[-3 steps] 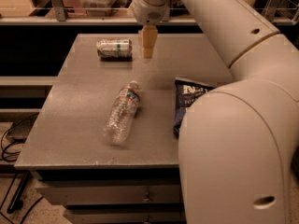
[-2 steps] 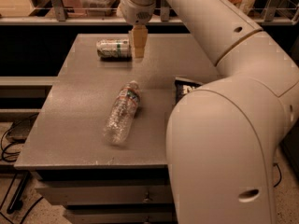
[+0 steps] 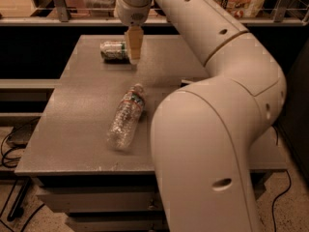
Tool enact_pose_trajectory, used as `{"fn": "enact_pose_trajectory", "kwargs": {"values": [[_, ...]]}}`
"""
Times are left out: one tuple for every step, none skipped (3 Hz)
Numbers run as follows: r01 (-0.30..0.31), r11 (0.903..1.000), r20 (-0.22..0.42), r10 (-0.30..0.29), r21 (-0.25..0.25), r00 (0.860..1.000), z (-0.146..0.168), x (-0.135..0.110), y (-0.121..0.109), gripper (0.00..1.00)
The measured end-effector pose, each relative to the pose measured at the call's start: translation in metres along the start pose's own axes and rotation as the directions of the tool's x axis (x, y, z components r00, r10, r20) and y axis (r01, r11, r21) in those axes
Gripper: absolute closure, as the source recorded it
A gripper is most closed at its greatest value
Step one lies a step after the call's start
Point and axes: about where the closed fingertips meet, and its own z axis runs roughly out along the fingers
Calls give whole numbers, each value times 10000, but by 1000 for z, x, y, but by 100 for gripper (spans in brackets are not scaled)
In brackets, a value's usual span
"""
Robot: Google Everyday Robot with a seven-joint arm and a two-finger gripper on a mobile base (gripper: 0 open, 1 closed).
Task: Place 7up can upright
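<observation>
The 7up can [image 3: 113, 51] lies on its side at the far left of the grey table [image 3: 77, 115], its pale body with green markings pointing left to right. My gripper [image 3: 133, 57] hangs down at a tilt from the white arm, right at the can's right end. Its tip is well above the table.
A clear plastic water bottle [image 3: 126, 116] lies on its side in the middle of the table, cap pointing away. My large white arm [image 3: 212, 129] covers the right half of the table. Shelving with boxes stands behind the table.
My gripper has moved left across the far part of the table, from beside the can to right at its right end. The arm now hides the dark bag on the right.
</observation>
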Motion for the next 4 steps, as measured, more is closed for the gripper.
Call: {"fn": "enact_pose_trajectory", "kwargs": {"values": [[-60, 9999, -83, 59, -116, 9999, 12, -2, -7, 0], [-85, 9996, 27, 86, -266, 10000, 26, -8, -11, 0], [-86, 9992, 288, 97, -384, 9995, 39, -14, -14, 0], [-106, 9986, 591, 136, -511, 9982, 50, -17, -15, 0]]}}
